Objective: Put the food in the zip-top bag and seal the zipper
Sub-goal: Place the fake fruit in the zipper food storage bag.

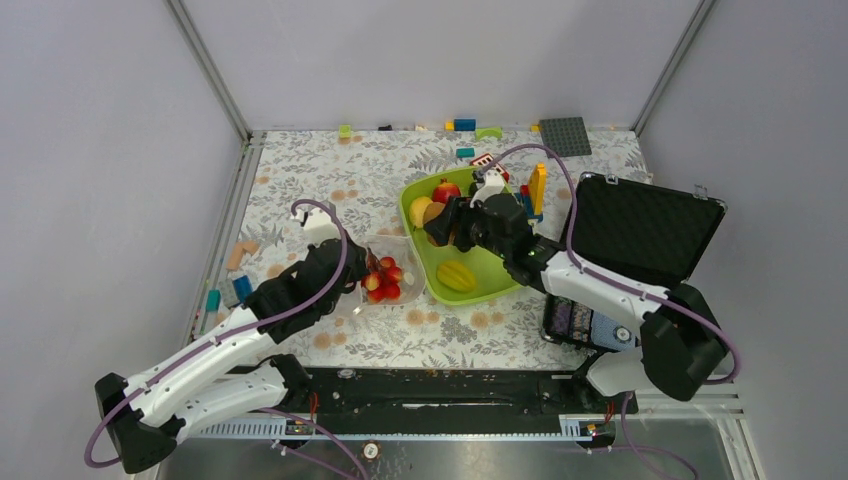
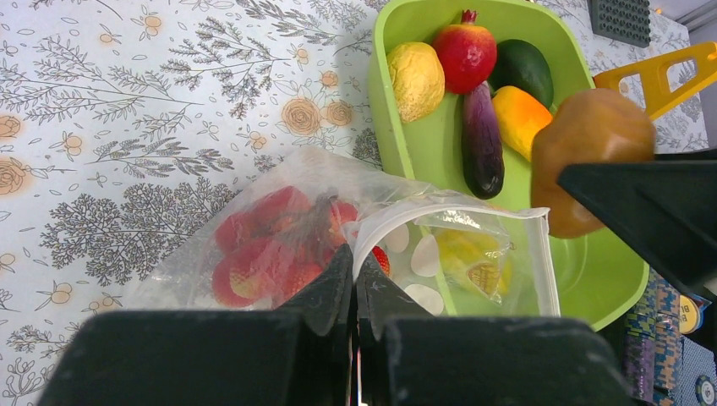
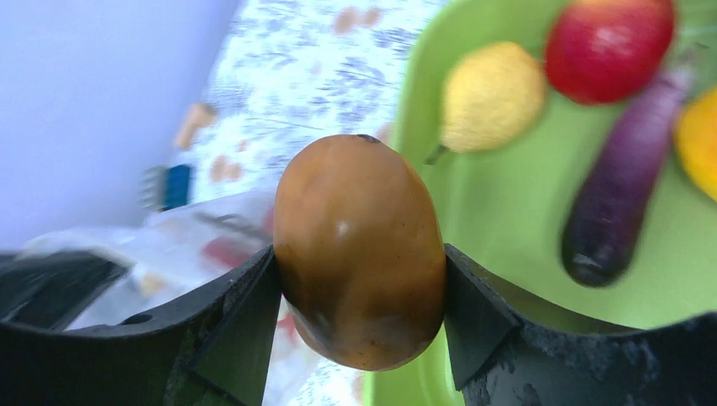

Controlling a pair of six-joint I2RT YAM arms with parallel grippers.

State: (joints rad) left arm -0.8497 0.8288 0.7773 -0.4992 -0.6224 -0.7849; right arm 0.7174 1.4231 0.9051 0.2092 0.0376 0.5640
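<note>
Kiwi (image 3: 359,245) clamped in the right gripper (image 3: 359,326), long axis upright in the wrist frame, crosswise to the jaws; it hangs over the tray (image 1: 495,272), left side; zip-top bag (image 2: 279,228) lies lower left of it in the top view, mouth toward the tray; left gripper (image 2: 355,283) fully closed, pinching the mouth's lip; lychee bunch (image 2: 262,245) inside; I judge the carry goes down-left.

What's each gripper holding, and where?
The right gripper clamps the brown kiwi across its middle; left gripper pinches the zip-top bag at its mouth rim.
</note>
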